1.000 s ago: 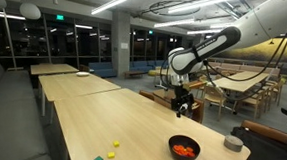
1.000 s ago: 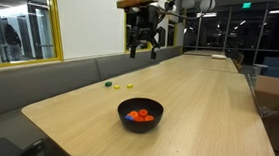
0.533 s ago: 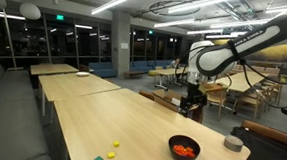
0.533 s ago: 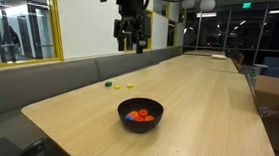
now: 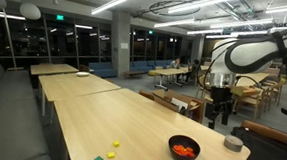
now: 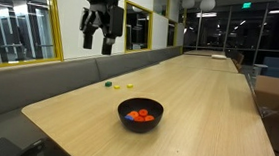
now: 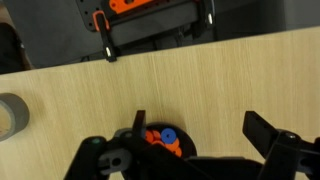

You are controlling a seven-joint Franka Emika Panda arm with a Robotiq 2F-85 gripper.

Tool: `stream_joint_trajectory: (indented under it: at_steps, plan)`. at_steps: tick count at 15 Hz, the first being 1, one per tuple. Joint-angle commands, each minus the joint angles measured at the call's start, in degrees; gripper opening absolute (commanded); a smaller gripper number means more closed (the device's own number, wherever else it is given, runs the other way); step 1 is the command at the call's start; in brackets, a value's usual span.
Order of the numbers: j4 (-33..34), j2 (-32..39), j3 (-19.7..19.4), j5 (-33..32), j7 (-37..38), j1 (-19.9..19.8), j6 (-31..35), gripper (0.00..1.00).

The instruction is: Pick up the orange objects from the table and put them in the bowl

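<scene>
White arm (image 5: pixel 258 47), seemingly dark joints; black two-fingered gripper (image 6: pixel 97 42).

Both exterior views look along the table (image 5: pixel 121 114), bowl (image 6: pixel 140 113) nearest in the second; the wrist view looks down.

Arm (image 5: pixel 250 52) raised high, fingers (image 7: pixel 262 128) spread wide and empty
</scene>
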Motion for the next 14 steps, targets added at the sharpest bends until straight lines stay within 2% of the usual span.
stream_joint_trajectory:
  at_steps: [1, 5, 14]
  plan:
    - [0.9, -3.7, 0.1, -1.4, -5.3, -0.2, -9.0, 1.00]
    - [0.7, -4.8, 1.0, -4.2, -6.1, -0.5, -12.6, 1.00]
    - [0.1, -3.2, 0.8, -3.8, -5.5, -0.4, -11.6, 1.00]
